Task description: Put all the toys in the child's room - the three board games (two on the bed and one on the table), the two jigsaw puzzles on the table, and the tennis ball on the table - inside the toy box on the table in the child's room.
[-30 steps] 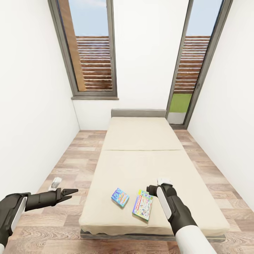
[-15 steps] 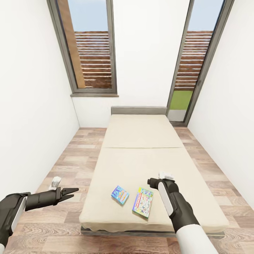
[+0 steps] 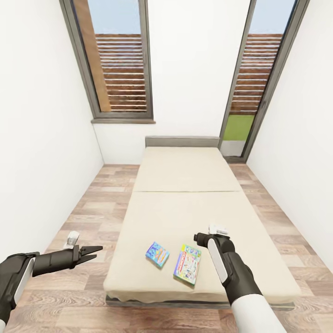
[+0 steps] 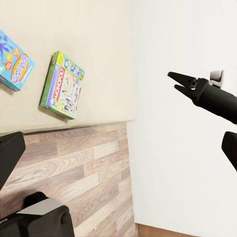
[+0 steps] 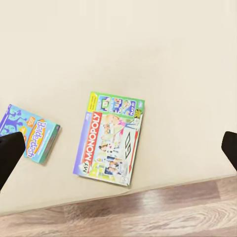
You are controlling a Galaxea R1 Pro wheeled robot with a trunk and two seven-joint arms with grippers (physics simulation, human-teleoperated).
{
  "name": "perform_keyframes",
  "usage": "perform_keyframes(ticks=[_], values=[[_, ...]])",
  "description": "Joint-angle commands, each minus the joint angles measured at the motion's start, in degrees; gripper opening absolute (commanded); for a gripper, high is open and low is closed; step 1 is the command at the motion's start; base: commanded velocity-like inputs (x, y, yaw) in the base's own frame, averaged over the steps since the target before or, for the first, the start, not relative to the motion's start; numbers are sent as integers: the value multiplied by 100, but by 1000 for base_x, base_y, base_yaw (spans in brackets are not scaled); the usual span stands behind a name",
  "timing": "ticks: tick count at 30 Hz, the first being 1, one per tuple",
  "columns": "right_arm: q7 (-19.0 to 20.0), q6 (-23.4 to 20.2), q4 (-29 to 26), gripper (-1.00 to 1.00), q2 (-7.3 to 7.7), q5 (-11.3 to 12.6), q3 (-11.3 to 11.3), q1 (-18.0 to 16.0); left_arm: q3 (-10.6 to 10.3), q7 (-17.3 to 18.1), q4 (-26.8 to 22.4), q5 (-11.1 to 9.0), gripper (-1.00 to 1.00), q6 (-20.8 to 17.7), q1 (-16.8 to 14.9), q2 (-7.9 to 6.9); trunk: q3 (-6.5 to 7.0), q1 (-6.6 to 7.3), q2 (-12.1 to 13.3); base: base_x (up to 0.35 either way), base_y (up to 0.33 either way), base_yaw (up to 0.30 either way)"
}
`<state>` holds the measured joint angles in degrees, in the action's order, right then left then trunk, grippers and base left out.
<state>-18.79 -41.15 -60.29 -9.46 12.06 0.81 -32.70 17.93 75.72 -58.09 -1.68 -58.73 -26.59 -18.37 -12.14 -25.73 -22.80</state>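
1. Head view: the bed runs away from the camera toward the far wall, between two tall grey-framed windows. Beige mattress cover, dark grey headboard at the far end, wood-plank floor on both sides.
2. Two board games lie flat on the near end of the bed, close to the foot edge, apart from each other and not touching.
3. Small blue board game is the left one of the pair, turned at an angle. In the right wrist view its lid reads something like "Balderdash"; part of it is hidden behind a dark fingertip.
4. Green-edged board game is just right of the blue one, nearer the foot edge. Lid reads "MY MONOPOLY" in the right wrist view. Both boxes also show in the left wrist view: blue, green.
5. Left gripper hovers over the floor, left of the bed, pointing toward it. Fingers are spread apart at the tips and hold nothing.
6. Right gripper hangs above the mattress, just right of the green-edged box, clear of it. Its dark fingertips sit at opposite edges of the right wrist view, so jaws are spread wide, empty.
7. Neither gripper touches a box.
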Motion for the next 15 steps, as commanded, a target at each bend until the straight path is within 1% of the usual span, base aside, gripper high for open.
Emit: perform_keyframes(ticks=[1,4,10,12,15], values=[[-42,-11,-4,100,-4,60,7,-5,2,7,-1,-12,100,-59,-4,-4,-21,-5,-12,199,0,0],[-37,-5,0,100,-5,61,3,-4,6,10,-5,-15,100,-54,-3,-12,-49,-5,-12,145,0,0],[-35,-4,1,100,-4,60,-9,-2,7,5,-9,-16,100,-49,-4,-11,-106,-5,-12,29,-1,0],[-35,-6,0,100,-3,60,-10,-2,6,4,-13,-17,100,-40,-4,-10,-125,-5,-12,47,-80,0],[-35,-4,3,100,-6,58,-26,0,6,1,-15,-11,100,-35,-4,-9,-154,-5,-12,149,-166,0]])
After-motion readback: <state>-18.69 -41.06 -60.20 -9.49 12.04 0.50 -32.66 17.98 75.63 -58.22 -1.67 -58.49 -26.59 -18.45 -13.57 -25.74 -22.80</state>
